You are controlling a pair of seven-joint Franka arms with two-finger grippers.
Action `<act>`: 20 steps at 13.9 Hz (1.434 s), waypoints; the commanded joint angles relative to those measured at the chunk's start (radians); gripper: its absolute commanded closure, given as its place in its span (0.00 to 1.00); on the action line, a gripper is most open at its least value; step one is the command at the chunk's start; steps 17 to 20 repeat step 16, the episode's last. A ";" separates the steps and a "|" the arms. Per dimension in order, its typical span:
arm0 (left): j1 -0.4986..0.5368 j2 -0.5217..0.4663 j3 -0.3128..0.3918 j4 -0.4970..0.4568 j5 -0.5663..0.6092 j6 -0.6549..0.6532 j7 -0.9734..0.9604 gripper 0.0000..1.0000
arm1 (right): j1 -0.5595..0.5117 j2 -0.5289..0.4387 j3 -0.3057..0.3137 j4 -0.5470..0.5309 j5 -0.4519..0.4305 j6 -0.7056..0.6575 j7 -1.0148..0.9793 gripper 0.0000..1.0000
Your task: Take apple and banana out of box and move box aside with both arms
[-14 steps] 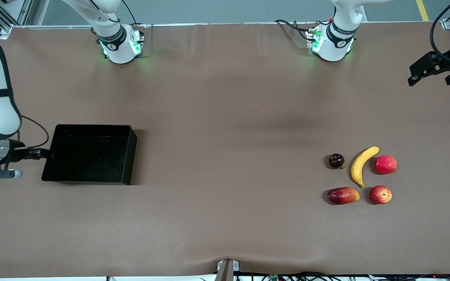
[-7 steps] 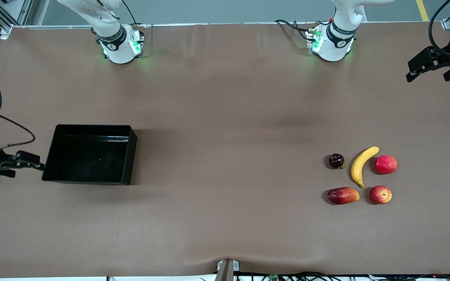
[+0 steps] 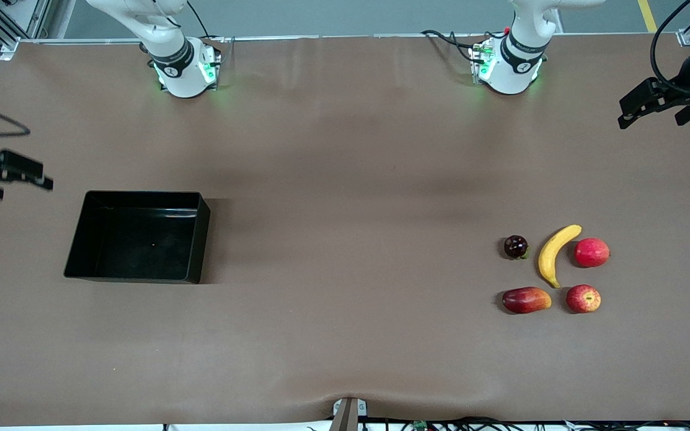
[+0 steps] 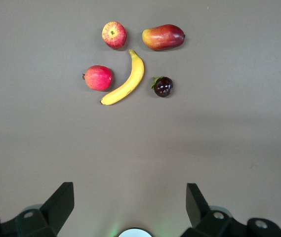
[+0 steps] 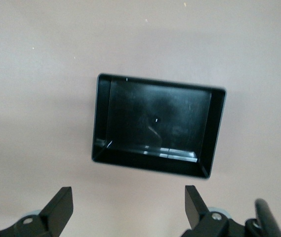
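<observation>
The box (image 3: 138,236) sits empty at the tabletop's (image 3: 345,179) right-arm end; apple (image 3: 583,299) lies at the banana's (image 3: 554,254) five o'clock. Left gripper (image 3: 656,108) and right gripper (image 3: 12,176) hover wide-fingered, empty; a careless return sweep could nudge things

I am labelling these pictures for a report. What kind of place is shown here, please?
Most likely a robot test lab, not a kitchen. Two arm bases are bolted to a wide table under a plain brown cover, cables run along its edge, and only a black box and a few fruits, such as a banana, are laid out.
</observation>
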State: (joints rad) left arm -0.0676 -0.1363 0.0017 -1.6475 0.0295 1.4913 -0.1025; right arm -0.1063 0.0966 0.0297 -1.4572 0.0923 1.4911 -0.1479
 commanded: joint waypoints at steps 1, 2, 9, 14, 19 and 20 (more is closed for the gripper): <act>-0.005 -0.022 -0.012 -0.043 0.024 0.018 -0.023 0.00 | 0.031 -0.159 0.001 -0.195 -0.075 0.034 0.070 0.00; -0.005 -0.043 -0.022 -0.064 0.024 0.045 -0.026 0.00 | 0.036 -0.164 0.001 -0.207 -0.085 0.044 0.070 0.00; -0.001 -0.032 -0.026 -0.031 0.024 0.052 -0.013 0.00 | 0.126 -0.134 -0.002 -0.109 -0.091 0.052 0.073 0.00; -0.001 -0.022 -0.023 -0.002 0.024 0.015 -0.013 0.00 | 0.099 -0.114 -0.004 -0.089 -0.077 0.048 0.071 0.00; -0.001 -0.022 -0.023 -0.002 0.023 -0.003 -0.019 0.00 | 0.108 -0.114 -0.001 -0.087 -0.077 0.023 0.070 0.00; -0.001 -0.022 -0.023 -0.002 0.023 -0.003 -0.019 0.00 | 0.108 -0.114 -0.001 -0.087 -0.077 0.023 0.070 0.00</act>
